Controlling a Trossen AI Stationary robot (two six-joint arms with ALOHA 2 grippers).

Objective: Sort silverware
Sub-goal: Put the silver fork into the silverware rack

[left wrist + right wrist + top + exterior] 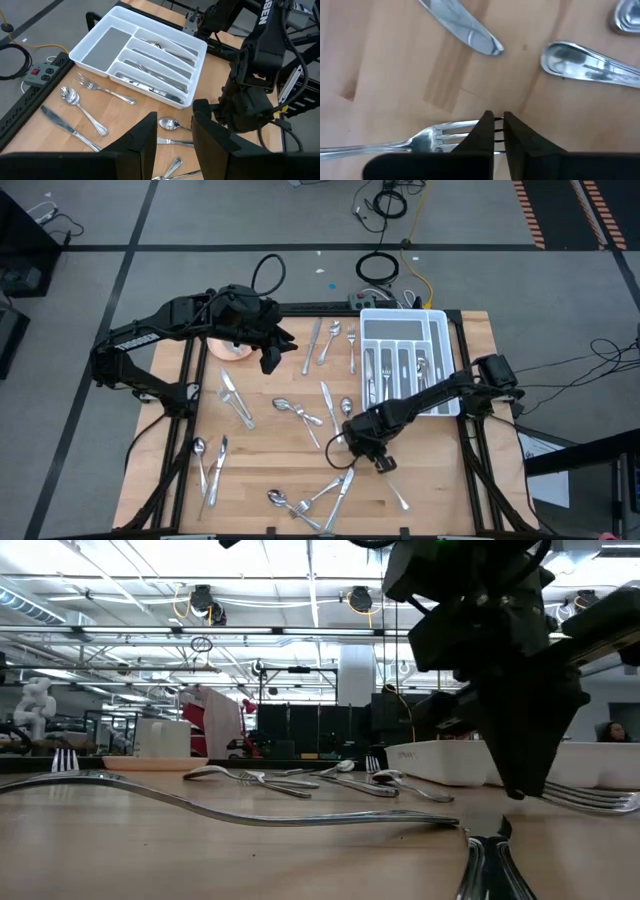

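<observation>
Right tool sits at lower centre of the right wrist view, fingers pressed together on the tines of a fork. Its handle runs left across the surface. Left tool, half spread, waits at upper left.

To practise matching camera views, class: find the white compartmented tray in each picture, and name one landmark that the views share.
High view: white tray at the table's upper right.
Low view: right of middle, partly behind a dark gripper.
Left wrist view: upper middle, with silverware in its narrow compartments.
Right wrist view: not in it.
Shared landmark: the right gripper, shut on a fork, shows in every view.
</observation>
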